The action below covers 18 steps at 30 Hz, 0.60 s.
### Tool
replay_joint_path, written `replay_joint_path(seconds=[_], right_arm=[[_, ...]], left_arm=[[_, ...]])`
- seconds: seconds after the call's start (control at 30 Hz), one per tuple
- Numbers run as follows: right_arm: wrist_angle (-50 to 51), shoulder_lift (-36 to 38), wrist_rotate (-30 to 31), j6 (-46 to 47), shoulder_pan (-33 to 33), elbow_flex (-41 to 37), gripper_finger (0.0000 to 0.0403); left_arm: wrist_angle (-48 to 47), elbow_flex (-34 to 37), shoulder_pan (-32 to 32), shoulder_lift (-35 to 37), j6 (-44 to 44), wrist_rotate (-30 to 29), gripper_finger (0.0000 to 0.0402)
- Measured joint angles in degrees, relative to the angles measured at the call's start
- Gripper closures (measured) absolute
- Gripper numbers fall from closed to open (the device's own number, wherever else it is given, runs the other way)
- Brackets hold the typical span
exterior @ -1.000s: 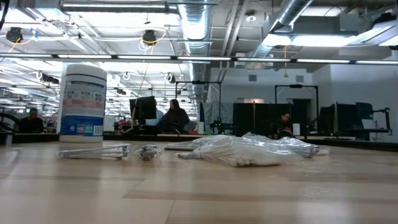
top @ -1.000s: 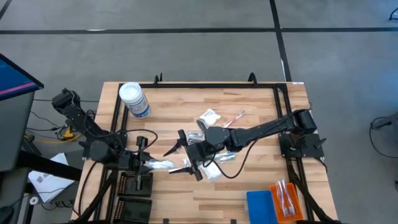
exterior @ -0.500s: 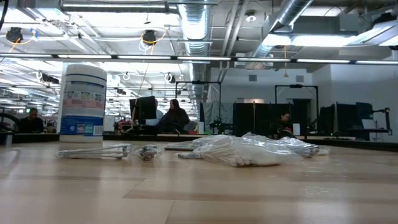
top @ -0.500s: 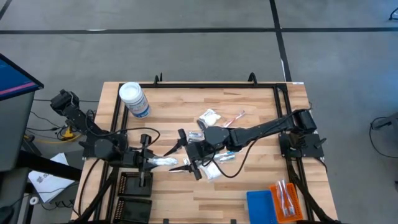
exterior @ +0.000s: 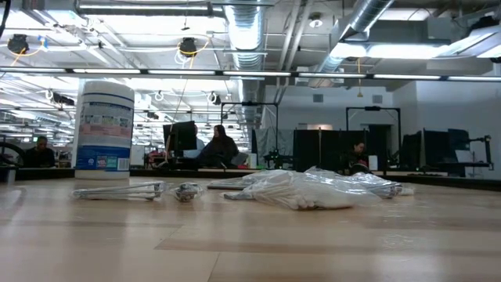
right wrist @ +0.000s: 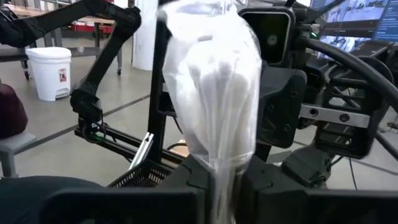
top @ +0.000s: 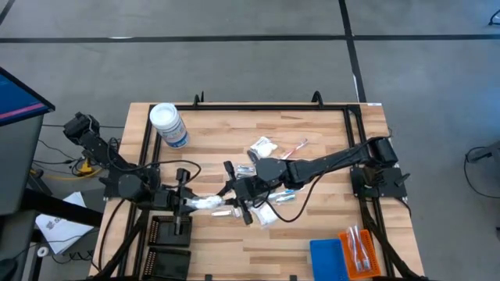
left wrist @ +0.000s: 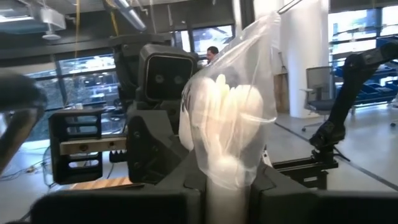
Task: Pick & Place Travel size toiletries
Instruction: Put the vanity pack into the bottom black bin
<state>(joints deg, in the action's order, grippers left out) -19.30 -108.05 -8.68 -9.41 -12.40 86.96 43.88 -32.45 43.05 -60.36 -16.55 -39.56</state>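
A grey floor crossed by dark lines surrounds the light wooden desk, which sits in a black metal frame. Beyond the desk's far edge lies an open workshop hall: silver ventilation ducts and long strip lights run under the ceiling, dark partitions and monitors stand in rows, and seated people work at them. A white bin stands on the floor.
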Motion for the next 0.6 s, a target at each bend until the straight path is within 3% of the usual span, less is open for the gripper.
replay_joint_path(seconds=[0.17, 0.4, 0.6], right_arm=[[2.0, 0.0, 0.7, 1.5, 0.4, 0.0, 0.0382], [5.7, 0.4, 2.8, 5.8, 1.8, 0.0, 0.0382], [15.2, 0.4, 2.8, 6.9, 1.5, 0.9, 0.0382]], left_arm=[[-1.8, -0.1, 2.4, 0.5, -2.1, -11.4, 0.0296], [-10.1, -6.2, 12.8, 1.3, -7.0, -36.4, 0.0223], [-10.7, -11.1, 20.3, -0.9, -12.1, -46.6, 0.0191]])
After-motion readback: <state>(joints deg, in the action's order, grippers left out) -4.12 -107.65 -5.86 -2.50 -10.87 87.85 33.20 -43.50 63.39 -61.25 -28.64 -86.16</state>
